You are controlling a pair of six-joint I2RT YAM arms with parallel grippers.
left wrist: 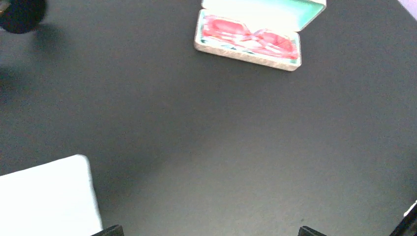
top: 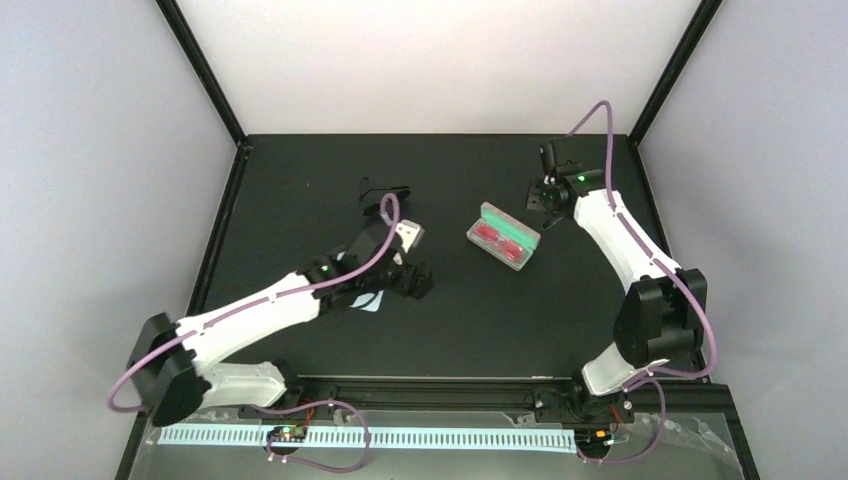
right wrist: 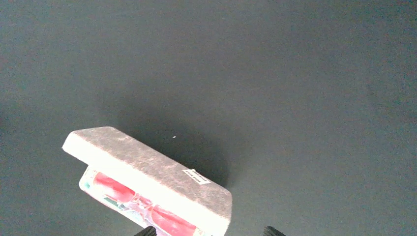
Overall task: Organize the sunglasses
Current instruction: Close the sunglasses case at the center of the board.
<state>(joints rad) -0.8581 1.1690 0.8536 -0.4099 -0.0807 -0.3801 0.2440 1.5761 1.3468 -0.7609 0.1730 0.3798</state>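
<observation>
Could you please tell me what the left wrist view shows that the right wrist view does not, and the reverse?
Only the left wrist view shows the mint inside of the lid and a white sheet at lower left. Only the right wrist view shows the lid's speckled outer face, with a small white label. Both show the open case on the black table with the sunglasses lying inside.

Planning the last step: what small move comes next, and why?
Probably the left arm reaches toward the case while the right gripper pulls back: the sunglasses already lie inside the case, and its open fingers hover just behind the raised lid.
</observation>
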